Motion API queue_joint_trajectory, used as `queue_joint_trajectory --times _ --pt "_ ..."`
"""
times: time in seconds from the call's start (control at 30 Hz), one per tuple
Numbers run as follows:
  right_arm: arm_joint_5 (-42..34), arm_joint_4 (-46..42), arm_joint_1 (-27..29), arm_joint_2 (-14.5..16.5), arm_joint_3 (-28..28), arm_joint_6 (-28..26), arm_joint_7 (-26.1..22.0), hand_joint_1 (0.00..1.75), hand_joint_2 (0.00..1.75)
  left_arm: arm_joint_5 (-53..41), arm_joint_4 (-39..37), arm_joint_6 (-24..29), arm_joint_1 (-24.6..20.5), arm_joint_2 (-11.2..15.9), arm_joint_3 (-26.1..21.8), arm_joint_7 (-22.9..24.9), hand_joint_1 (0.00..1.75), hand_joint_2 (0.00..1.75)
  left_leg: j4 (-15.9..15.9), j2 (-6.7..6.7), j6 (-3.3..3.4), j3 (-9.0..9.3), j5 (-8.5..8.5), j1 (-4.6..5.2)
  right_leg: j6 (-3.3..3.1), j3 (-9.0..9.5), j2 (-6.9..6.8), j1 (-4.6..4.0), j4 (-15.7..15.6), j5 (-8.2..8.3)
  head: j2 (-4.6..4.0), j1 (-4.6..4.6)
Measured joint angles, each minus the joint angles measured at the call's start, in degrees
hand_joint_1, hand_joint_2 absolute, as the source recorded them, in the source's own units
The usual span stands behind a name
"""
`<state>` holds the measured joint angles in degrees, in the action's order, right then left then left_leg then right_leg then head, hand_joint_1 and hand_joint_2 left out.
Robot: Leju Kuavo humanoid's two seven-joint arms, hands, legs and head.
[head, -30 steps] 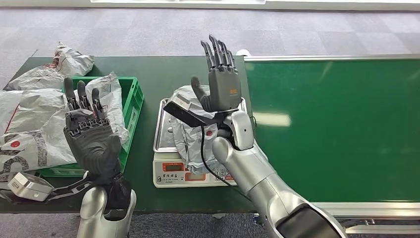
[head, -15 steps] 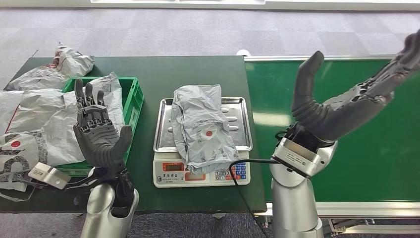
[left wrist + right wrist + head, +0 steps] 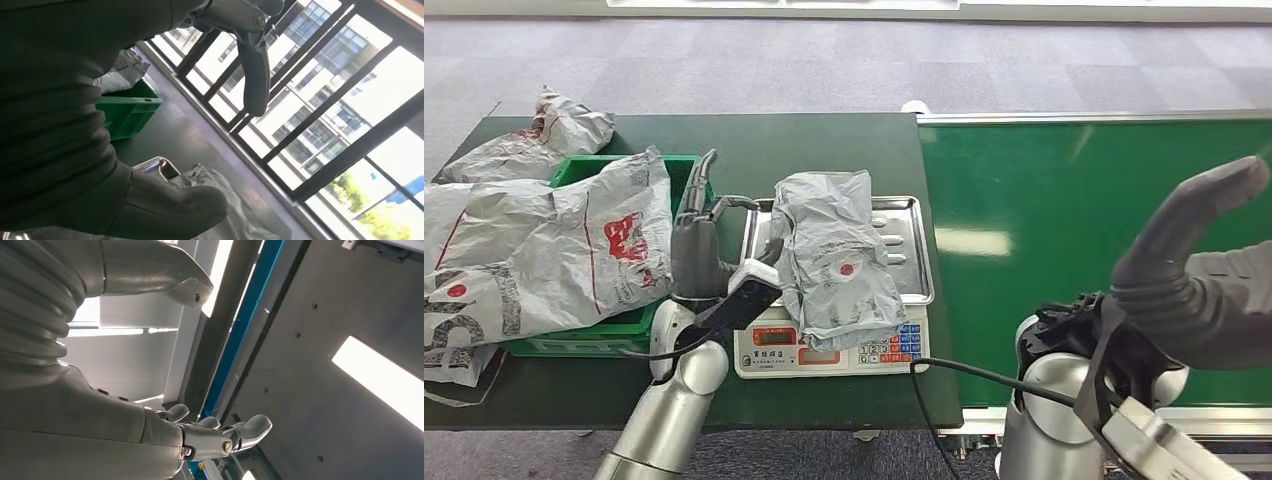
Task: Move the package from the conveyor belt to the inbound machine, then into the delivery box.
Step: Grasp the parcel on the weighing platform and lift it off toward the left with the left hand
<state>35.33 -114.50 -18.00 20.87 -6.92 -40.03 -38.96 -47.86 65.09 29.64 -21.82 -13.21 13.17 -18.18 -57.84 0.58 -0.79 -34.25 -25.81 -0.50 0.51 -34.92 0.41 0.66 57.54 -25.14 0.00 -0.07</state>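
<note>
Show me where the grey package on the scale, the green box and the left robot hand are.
grey package (image 3: 836, 262), head view, on its middle near the red dot.
green box (image 3: 692, 203), head view, on its right rim.
left robot hand (image 3: 696, 248), head view, on the back of the hand.

Package (image 3: 836, 258): thin grey plastic film, crinkled, dull sheen.
Scale tray (image 3: 908, 222): bright stamped metal, smooth, reflective.
Scale body (image 3: 824, 353): white plastic, smooth.
Crate (image 3: 686, 176): green moulded plastic, semi-gloss.
Bagged parcels (image 3: 534, 250): same creased grey film, printed red and black.
Worktop (image 3: 764, 150): dark green covering, matt.
Conveyor belt (image 3: 1064, 200): green, smooth, slight gloss.
Left hand (image 3: 696, 245): dark grey matt plastic.
Right hand (image 3: 1194, 275): grey, matt, rubbery-looking.
Floor (image 3: 824, 60): grey carpet, rough weave.
</note>
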Motion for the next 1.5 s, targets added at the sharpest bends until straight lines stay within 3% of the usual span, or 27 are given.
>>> queue_joint_trajectory --times 0.23,0.47,0.67,0.9,1.13,1.27,1.4,1.5 --pt "-5.4 -0.9 1.1 -0.3 -6.2 0.1 -1.0 0.0 1.75 -13.0 -17.4 -4.1 -9.3 -0.1 4.8 4.9 0.0 1.75 0.0 -0.02 0.01 0.0 0.03 0.01 0.01 0.0 0.01 -0.01 0.0 0.02 0.0 -0.01" --pt "-7.0 -0.8 0.9 -0.5 -11.3 0.1 -1.0 0.0 1.75 -15.6 -28.3 -6.7 -13.9 -2.1 7.2 5.6 0.0 1.75 0.0 -0.02 0.01 -0.02 0.02 0.0 0.01 -0.02 0.03 -0.02 0.0 0.01 0.0 -0.01" --pt "-7.9 -0.1 0.6 -0.5 -13.3 0.2 -1.0 0.0 1.75 -18.3 -33.7 -10.6 -16.2 -3.5 8.5 6.5 0.0 1.75 0.0 0.0 0.01 -0.04 0.02 0.0 0.01 0.01 0.01 -0.01 0.0 0.01 0.0 -0.01" --pt "-9.0 1.7 0.2 -0.5 -14.3 0.2 -1.0 0.0 1.75 -17.2 -37.9 -20.9 -19.2 -4.0 9.3 3.7 0.0 1.75 0.0 0.08 0.02 0.08 0.02 0.0 0.02 0.19 -0.04 -0.02 0.0 0.0 0.0 -0.01" --pt "-9.1 2.5 0.1 -0.5 -14.3 0.2 -1.0 0.0 1.75 -24.1 -40.5 -22.6 -21.8 -4.2 13.7 9.0 0.0 1.75 0.0 0.1 0.06 0.27 -0.02 0.0 0.03 0.41 -0.06 -0.01 0.0 -0.03 0.0 0.0" --pt "-9.1 2.8 0.1 -0.5 -14.3 0.2 -1.0 0.0 1.75 -24.4 -41.1 -22.5 -22.4 -4.3 14.8 9.7 0.0 1.75 0.0 0.09 0.07 0.36 -0.04 0.0 0.03 0.49 -0.06 -0.02 0.0 -0.04 0.0 -0.01" --pt "-9.0 3.0 0.0 -0.5 -14.3 0.2 -1.0 0.0 1.75 -24.4 -41.5 -22.5 -22.6 -4.3 15.5 9.5 1.73 1.75 0.0 0.09 0.08 0.43 -0.01 0.0 0.02 0.56 -0.07 -0.02 0.0 -0.02 0.0 -0.02" --pt "-9.0 3.1 0.0 -0.5 -14.3 0.2 -1.0 0.0 1.75 -24.1 -41.8 -22.5 -22.6 -4.3 15.7 8.8 1.75 1.75 0.0 0.12 0.11 0.46 0.02 0.0 0.02 0.61 -0.14 -0.03 0.0 -0.02 0.0 -0.01"
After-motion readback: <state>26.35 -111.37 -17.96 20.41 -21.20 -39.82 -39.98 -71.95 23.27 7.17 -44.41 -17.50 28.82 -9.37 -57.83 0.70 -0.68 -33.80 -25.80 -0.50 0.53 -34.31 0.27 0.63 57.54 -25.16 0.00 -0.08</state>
